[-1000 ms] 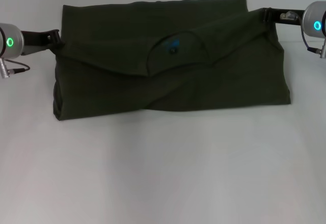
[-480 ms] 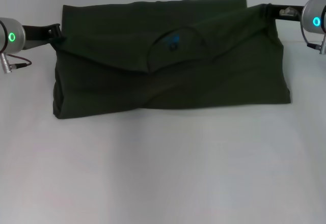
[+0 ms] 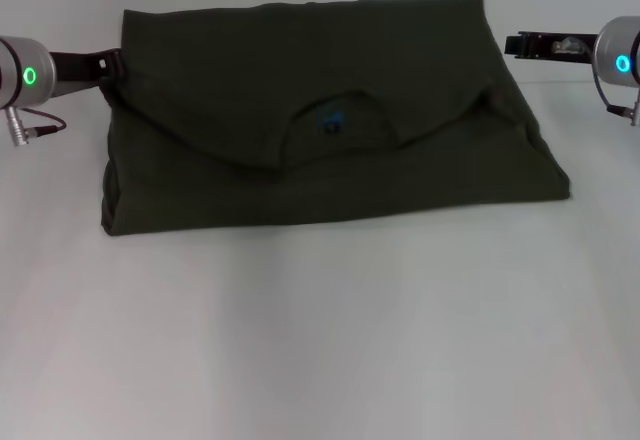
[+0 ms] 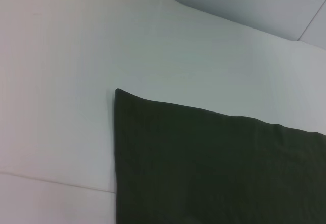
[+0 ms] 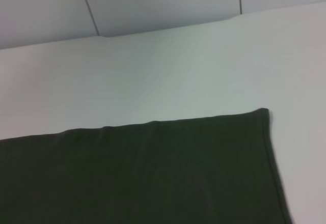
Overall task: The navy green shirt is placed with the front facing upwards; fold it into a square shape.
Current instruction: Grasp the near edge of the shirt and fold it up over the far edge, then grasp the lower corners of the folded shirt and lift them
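Note:
The navy green shirt (image 3: 330, 130) lies folded in a wide band across the table, its crew neck and small blue label (image 3: 332, 122) facing up in the middle. The upper flap is still held up at its left end. My left gripper (image 3: 108, 63) sits at the shirt's upper left edge, holding the cloth. My right gripper (image 3: 512, 45) hangs nearly closed just off the shirt's upper right corner, holding nothing. The left wrist view shows one corner of the shirt (image 4: 204, 168) on the table, and the right wrist view shows another corner (image 5: 153, 173).
The shirt rests on a white table (image 3: 320, 340). A pale wall panel (image 5: 153, 5) rises behind the table's far edge. A cable (image 3: 35, 128) hangs from the left arm's wrist.
The right gripper has let go of the flap and sunk slightly. The flap has dropped at its right end only, and the neck opening has slid toward me. The left gripper has hardly moved.

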Robot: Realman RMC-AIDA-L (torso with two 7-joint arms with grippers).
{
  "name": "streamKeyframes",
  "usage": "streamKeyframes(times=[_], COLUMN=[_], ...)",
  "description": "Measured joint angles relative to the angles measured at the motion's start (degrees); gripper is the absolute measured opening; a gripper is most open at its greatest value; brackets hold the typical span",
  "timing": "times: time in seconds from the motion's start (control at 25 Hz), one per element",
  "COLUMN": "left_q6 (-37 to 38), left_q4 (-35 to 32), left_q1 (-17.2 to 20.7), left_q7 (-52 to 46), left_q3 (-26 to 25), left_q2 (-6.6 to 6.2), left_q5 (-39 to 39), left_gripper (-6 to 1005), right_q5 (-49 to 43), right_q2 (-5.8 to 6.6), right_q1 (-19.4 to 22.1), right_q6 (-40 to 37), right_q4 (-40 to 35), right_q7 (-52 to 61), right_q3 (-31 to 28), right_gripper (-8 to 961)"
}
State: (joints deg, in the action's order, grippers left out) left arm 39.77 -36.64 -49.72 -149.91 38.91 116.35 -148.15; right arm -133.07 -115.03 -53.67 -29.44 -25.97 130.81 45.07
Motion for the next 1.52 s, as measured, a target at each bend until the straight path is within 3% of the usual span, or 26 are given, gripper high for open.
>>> streamKeyframes(times=[0.08, 0.24, 0.32, 0.4, 0.44, 0.56, 0.72, 0.88, 0.96, 1.16, 1.52], left_q6=[-0.1, 0.1, 0.2, 0.7, 1.3, 5.8, 15.0, 23.7, 24.1, 23.1, 15.8], left_q4=[-0.1, -0.9, -1.9, -3.9, -5.2, -7.3, -6.9, -4.6, -3.7, 0.3, 3.1], left_q1=[0.0, 0.9, 2.0, 4.3, 5.7, 10.2, 14.9, 18.4, 19.1, 20.1, 19.4], left_q7=[-0.2, -0.5, -0.4, 0.5, 1.6, 6.7, 13.6, 20.6, 22.4, 30.0, 34.9], left_q3=[-0.2, -0.5, -0.6, -0.4, -0.3, -0.5, -3.1, -9.1, -9.3, -9.4, -6.1], left_q2=[0.03, 0.28, 0.54, 1.19, 1.50, 1.75, 1.09, 1.35, 1.52, 1.96, 2.32], left_q5=[0.0, 0.7, 2.1, 5.1, 7.6, 16.9, 28.4, 31.4, 31.4, 30.8, 28.5], left_gripper=[70, 185, 411, 484, 521, 630, 649, 669, 678, 682, 680], right_q5=[0.1, 0.3, 0.6, 3.6, 3.6, 11.9, 23.9, 30.4, 32.3, 32.7, 32.5], right_q2=[0.53, 1.66, 2.44, 2.59, 2.59, 2.25, 2.82, 2.62, 2.23, 1.80, 1.81], right_q1=[0.0, 0.7, 1.9, 5.3, 5.3, 11.2, 18.9, 25.0, 27.1, 28.7, 27.4], right_q6=[-0.3, -2.6, -5.1, -10.6, -10.6, -18.9, -30.4, -40.4, -44.3, -49.0, -48.8], right_q4=[0.2, -0.4, -1.2, -3.8, -3.8, -6.8, -6.8, -6.7, -6.6, -6.6, -6.5], right_q7=[0.0, 2.3, 4.5, 4.7, 4.7, 0.9, -5.5, -10.0, -12.0, -13.4, -13.6], right_q3=[-0.1, -0.6, -1.2, -3.0, -3.0, -4.3, -5.5, -7.2, -8.1, -8.6, -8.2], right_gripper=[106, 259, 335, 552, 549, 540, 534, 535, 535, 535, 537])
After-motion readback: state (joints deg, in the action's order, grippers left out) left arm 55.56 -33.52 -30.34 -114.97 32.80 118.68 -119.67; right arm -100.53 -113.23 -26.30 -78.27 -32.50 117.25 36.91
